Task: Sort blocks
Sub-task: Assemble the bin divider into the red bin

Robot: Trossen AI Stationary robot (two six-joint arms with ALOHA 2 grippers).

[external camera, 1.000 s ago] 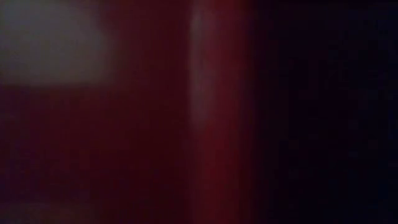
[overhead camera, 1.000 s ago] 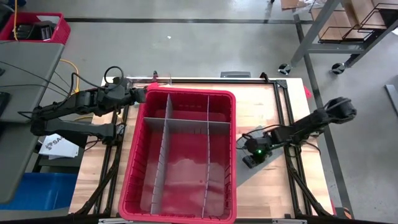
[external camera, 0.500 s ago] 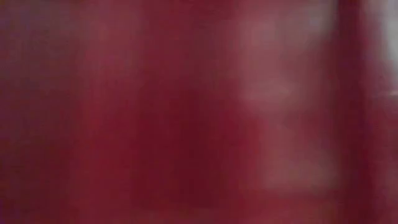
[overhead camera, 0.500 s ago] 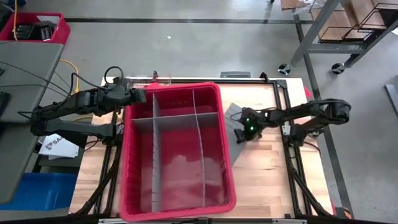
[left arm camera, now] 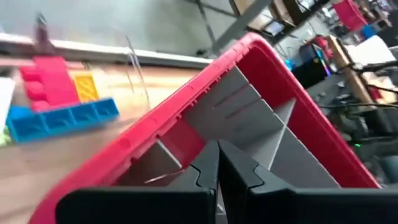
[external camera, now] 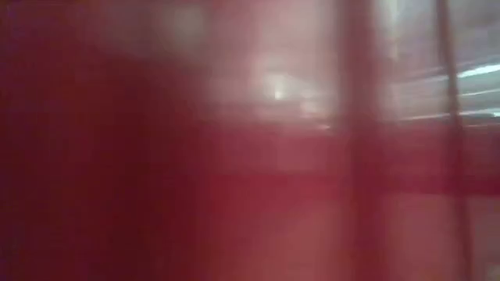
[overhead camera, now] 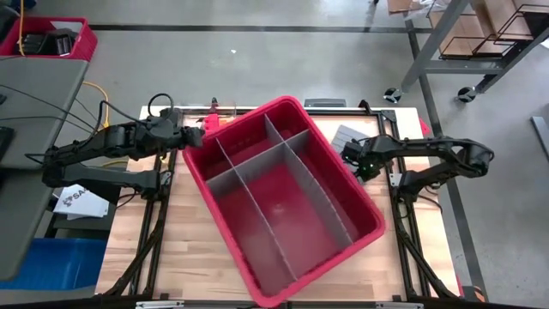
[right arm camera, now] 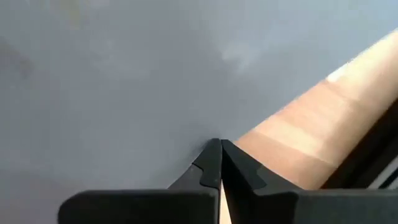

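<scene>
A pale wooden table (overhead camera: pixel 197 257) stands on a grey concrete floor, with a metal shelving rack (overhead camera: pixel 480 39) beyond its far right corner and a small red crate (overhead camera: pixel 51 39) off to the far left. A large red bin (overhead camera: pixel 283 197) with grey divider sheets (overhead camera: pixel 283 184) lies skewed across the tabletop. The low view is filled with blurred red, probably the bin's wall pressed close to the lens.

The left gripper (left arm camera: pixel 217 163) has its fingers pressed together, pinching the bin's far left corner rim. The blocks (left arm camera: pixel 59 102) lie on the wood just beyond that corner, outside the bin: a red stepped brick, a yellow studded one beside it, a long blue one in front, touching in a cluster.

The right gripper (right arm camera: pixel 219 163) is likewise closed but empty, low over a flat grey sheet (overhead camera: pixel 347 137) on the wood, just off the bin's right side
</scene>
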